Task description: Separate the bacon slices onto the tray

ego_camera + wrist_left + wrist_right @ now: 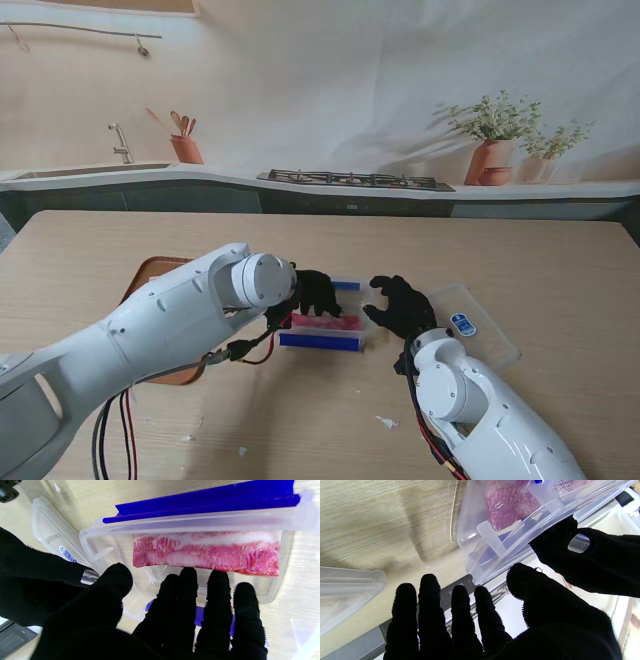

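Tray (pixel 150 270): brown, at the far left of the table, largely hidden behind the left forearm; nothing can be made out on it.

Left hand (pixel 318 291): black-gloved, poised over the left end of the container, fingers (pixel 217 585) spread and extended, holding nothing. In its wrist view the fingertips sit just beside the edge of the meat; contact cannot be confirmed.

Container (pixel 322 340): clear plastic box with blue clip bars, open, mid-table between the two hands.

Bacon slices (pixel 207 555): one pink block, streaked with white fat, lying inside the container, slices pressed together. Judged soft, limp, light and greasy; likely to cling slice to slice and to stretch or tear if pulled hard. Best hold, in my view: pinch the exposed corner or short end of the uppermost slice and peel slowly along its length, the box steadied meanwhile.

Right hand (pixel 402 306): black-gloved, just beside the container's right end, fingers (pixel 430 587) apart, empty.

Lid (pixel 474 325): clear, labelled, flat on the table to the right, near the right hand.
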